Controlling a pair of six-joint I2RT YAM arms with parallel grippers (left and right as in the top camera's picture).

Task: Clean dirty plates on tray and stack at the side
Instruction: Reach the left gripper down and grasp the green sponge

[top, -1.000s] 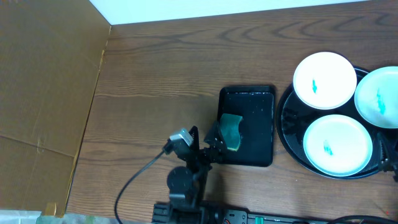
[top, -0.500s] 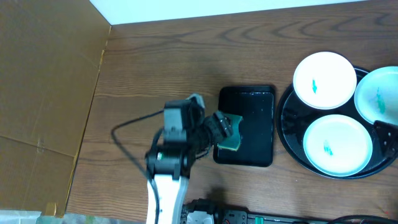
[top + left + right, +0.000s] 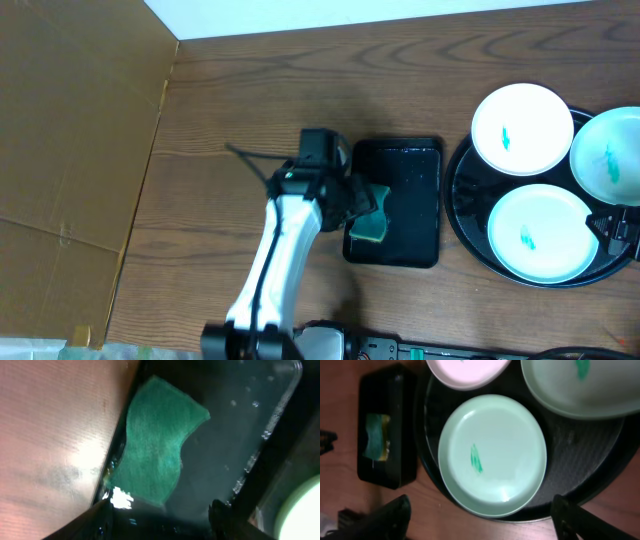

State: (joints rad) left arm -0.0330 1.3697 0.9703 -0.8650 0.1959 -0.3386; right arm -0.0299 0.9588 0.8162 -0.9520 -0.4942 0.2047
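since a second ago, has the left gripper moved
Yes. The left gripper has shifted toward the far end of the black rectangular tray, over the green sponge.

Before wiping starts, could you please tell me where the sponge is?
Overhead, the sponge lies at the left edge of the small black dish, left of the round tray, with the left end effector poised over it.

table (image 3: 260,90): wood grain, smooth, low sheen | cardboard (image 3: 70,120), left of frame: brown, matt | rectangular dish (image 3: 412,165): black plastic, glossy, water-beaded | sponge (image 3: 152,442): green, fibrous, rough | plates (image 3: 510,445): white, smooth, glossy | round tray (image 3: 580,445): black, finely textured, matt
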